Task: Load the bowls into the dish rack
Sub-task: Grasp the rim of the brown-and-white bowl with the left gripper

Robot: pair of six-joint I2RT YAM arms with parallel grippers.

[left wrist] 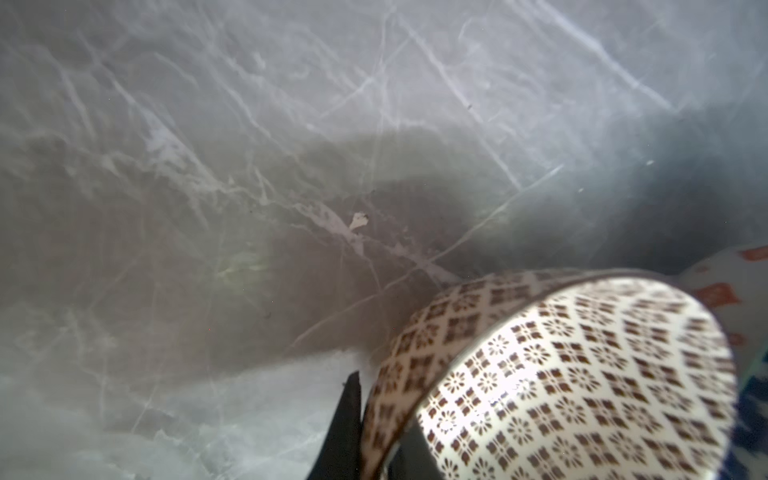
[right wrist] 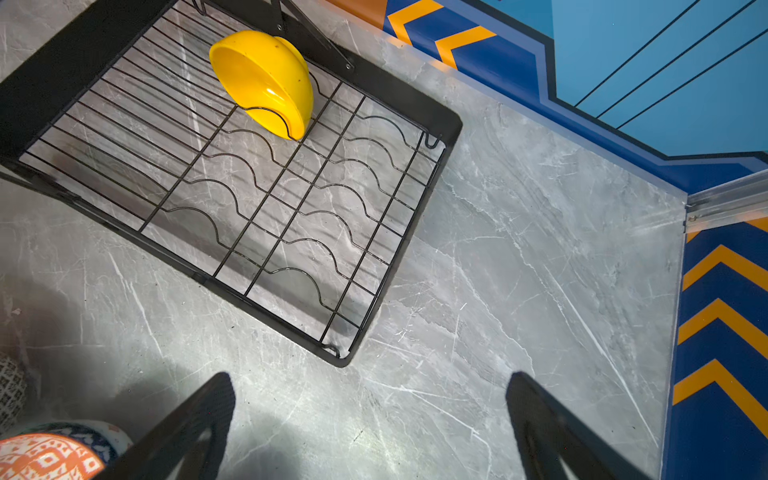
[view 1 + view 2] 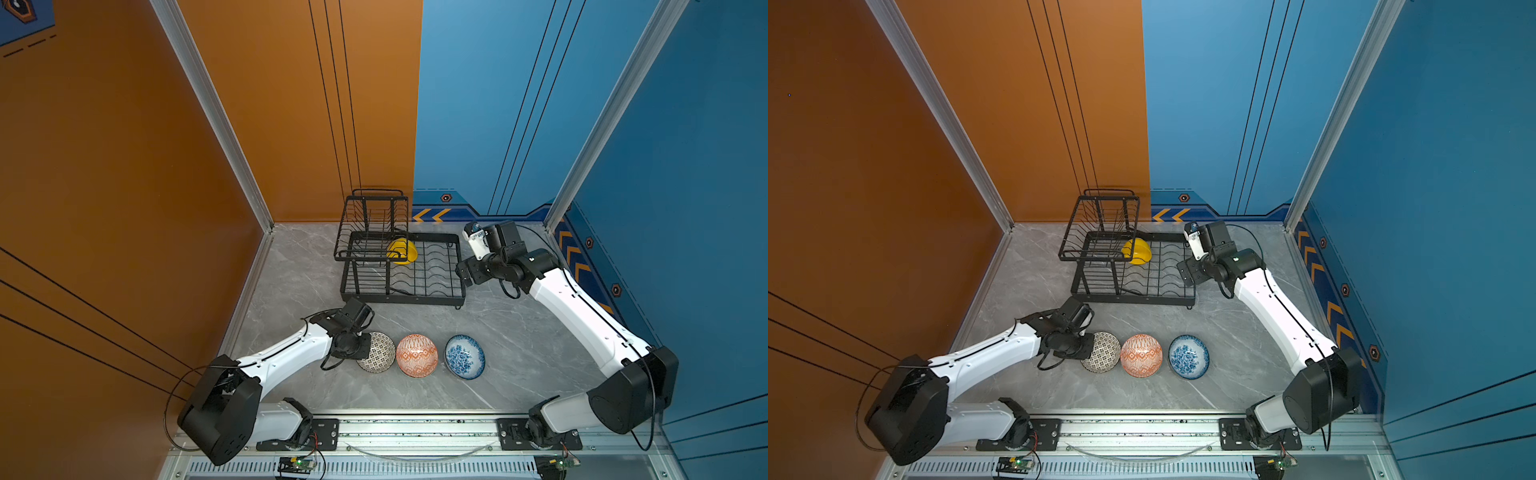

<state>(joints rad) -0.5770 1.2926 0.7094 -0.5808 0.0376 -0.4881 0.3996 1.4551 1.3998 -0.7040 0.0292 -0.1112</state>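
Left wrist view has the left gripper clamped on the rim of the dark-patterned bowl, in a row on the table with the orange bowl and blue bowl. The right gripper hangs wide open beside the dish rack, where the yellow bowl stands on edge

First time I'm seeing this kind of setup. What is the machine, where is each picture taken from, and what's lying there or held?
Two robot arms with two-finger grippers work on a grey table. Two pictures look down from above; the others come from a camera on each wrist. The dish rack holds a yellow bowl standing on edge. In a row on the table: a dark patterned bowl, an orange bowl, a blue floral bowl. The left gripper is shut on the dark patterned bowl's rim; the right gripper is open and empty.
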